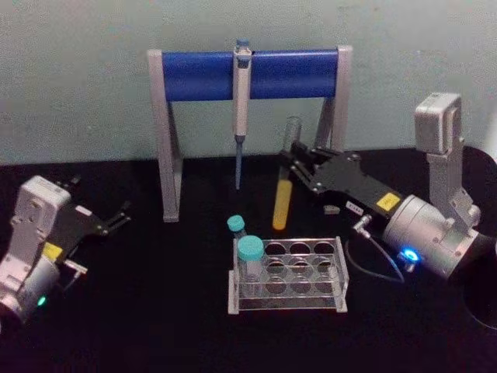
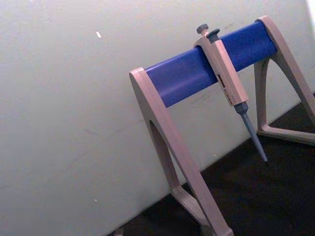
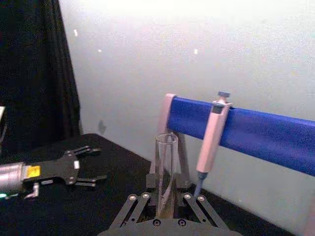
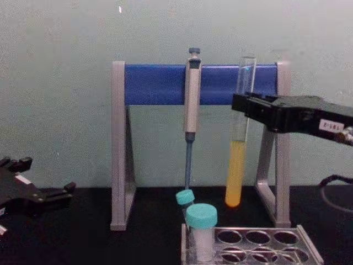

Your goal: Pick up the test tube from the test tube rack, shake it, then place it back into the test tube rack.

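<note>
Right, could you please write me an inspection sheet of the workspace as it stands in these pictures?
Surface: black table, no spills seen.
Job's things: test tube, yellow liquid in its lower part, out of the test tube rack and hanging slightly tilted above and behind it.
Clutter: two teal-capped vials at the rack's left end; pipette hanging on the blue-barred stand.
Claws: right claw shut on the test tube's upper part; left claw open, idle over the table's left side.
Cables: one cable looping beside the right arm.
Surroundings: pale wall behind the table; dark curtain to one side.
</note>
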Motion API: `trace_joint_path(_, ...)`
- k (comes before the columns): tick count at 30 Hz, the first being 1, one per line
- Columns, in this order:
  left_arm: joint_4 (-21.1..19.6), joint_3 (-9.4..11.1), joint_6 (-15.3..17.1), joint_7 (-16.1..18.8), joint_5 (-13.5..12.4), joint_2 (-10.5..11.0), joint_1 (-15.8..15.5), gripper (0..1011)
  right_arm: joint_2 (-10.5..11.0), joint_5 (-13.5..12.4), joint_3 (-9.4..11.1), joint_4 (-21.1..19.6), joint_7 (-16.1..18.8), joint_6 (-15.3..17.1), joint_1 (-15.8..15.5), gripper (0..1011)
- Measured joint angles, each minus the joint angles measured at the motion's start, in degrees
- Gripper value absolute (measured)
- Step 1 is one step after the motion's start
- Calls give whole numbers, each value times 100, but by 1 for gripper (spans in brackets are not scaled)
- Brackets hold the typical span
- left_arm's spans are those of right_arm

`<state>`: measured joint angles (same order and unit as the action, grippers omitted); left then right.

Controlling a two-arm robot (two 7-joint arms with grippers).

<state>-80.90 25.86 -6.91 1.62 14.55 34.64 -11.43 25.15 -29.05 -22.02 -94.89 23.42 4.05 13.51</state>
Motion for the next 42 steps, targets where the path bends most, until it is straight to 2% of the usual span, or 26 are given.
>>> trace_joint_path(20, 0, 0, 0, 0, 0, 0, 0, 1001, 31, 65, 111, 3, -114, 30, -22, 216)
trace_joint_path(26, 0, 0, 0, 0, 0, 0, 0, 1001, 110, 88, 212, -68, -156, 38, -93, 216)
trace_joint_path(33, 0, 0, 0, 0, 0, 0, 0, 1001, 308, 85, 407, -329, -212, 94, -363, 216)
trace_joint_path(42, 0, 0, 0, 0, 0, 0, 0, 1001, 568, 65, 529, -768, -199, 149, -799, 216)
